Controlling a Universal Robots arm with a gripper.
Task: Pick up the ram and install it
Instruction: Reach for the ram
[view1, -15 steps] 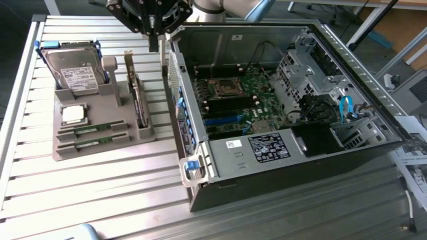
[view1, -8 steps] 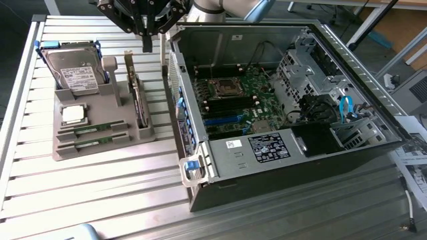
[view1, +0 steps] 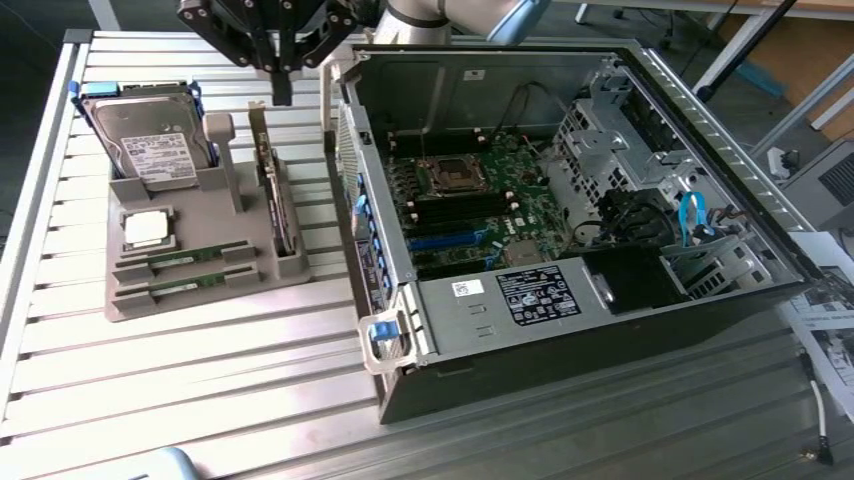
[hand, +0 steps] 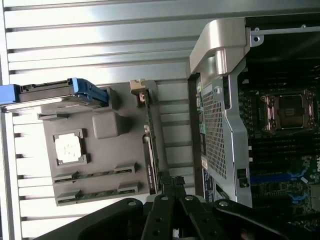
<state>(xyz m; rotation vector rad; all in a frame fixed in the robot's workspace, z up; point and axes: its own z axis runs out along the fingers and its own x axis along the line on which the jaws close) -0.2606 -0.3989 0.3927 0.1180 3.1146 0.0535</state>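
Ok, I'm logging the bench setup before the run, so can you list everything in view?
table: one, silver slatted, under everything
tray: one, grey, exterior view's left
hard drive: one, silver with blue rails, propped at the tray's far end
processor chip: one, silver, flat on the tray
ram sticks: two, green, in slots at the tray's near edge
expansion card: one, green, upright on the tray's case side
computer case: one, grey and black, open, exterior view's right
motherboard: one, green, inside the case
gripper: one, black, shut, above the tray
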